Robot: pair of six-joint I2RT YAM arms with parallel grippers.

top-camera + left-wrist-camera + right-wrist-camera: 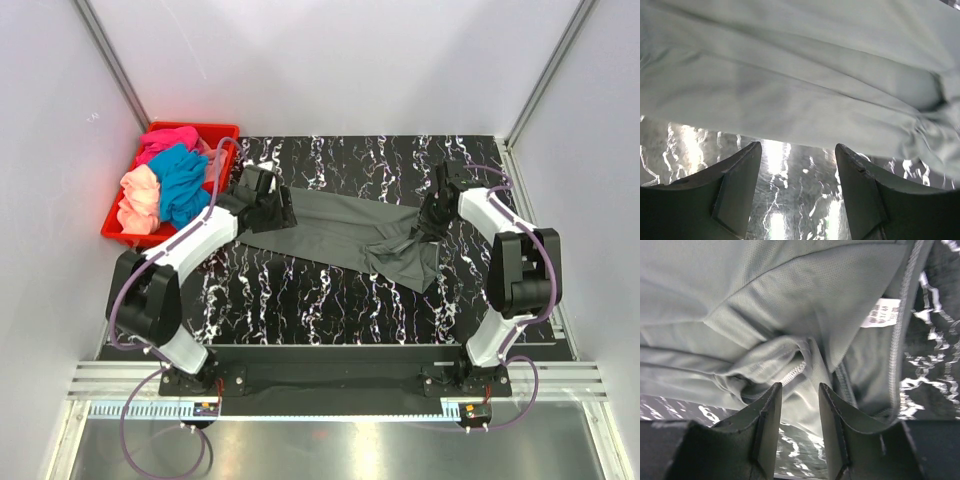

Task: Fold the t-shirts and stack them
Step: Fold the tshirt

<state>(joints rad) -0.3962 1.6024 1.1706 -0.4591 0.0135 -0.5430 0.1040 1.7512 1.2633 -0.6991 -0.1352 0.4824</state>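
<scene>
**On the table: one grey shirt unfolded, four more in the crate**

On the black marble-patterned table (pixel 330 290), a dark grey cloth t-shirt (pixel 350 235) lies stretched from left to right, flat at its left end and bunched into creases at its right. No neat fold shows and no stack exists, so the task looks barely begun. A magenta-pink shirt (pixel 165 140), a teal-blue shirt (pixel 183 180), a peach shirt (pixel 140 195) and a salmon-pink shirt lie crumpled in the red plastic crate (pixel 225 130) at the far left.

The left gripper (pixel 799 146) stands wide at the shirt's edge, holding nothing. The right gripper (pixel 800 386) is narrowly parted beside a stitched hem, near the small white neck tag (pixel 882 312), with no cloth visibly pinched.
</scene>
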